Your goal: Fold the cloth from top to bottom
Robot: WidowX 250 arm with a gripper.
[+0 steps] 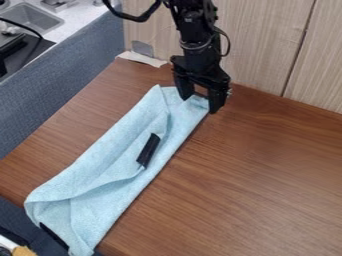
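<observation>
The gripper (199, 98) is at the upper middle, pointing down with its fingers apart over the upper right corner of the light blue cloth (100, 162). Some of the cloth's top edge shows between the two fingers. The cloth lies as a long, narrow strip slanting from there down to the lower left, with loose folds along its length. A black patch (148, 150) lies on its middle. Its bottom end reaches the table's lower left edge, where another dark strip (53, 235) shows.
The brown wooden table (247, 185) extends to the right of the cloth. A pale wood panel wall (267, 45) stands behind it. Whitish tape (141, 59) is at the table's back corner. A grey sink (33, 17) and a blue-grey partition (40, 105) are at the left.
</observation>
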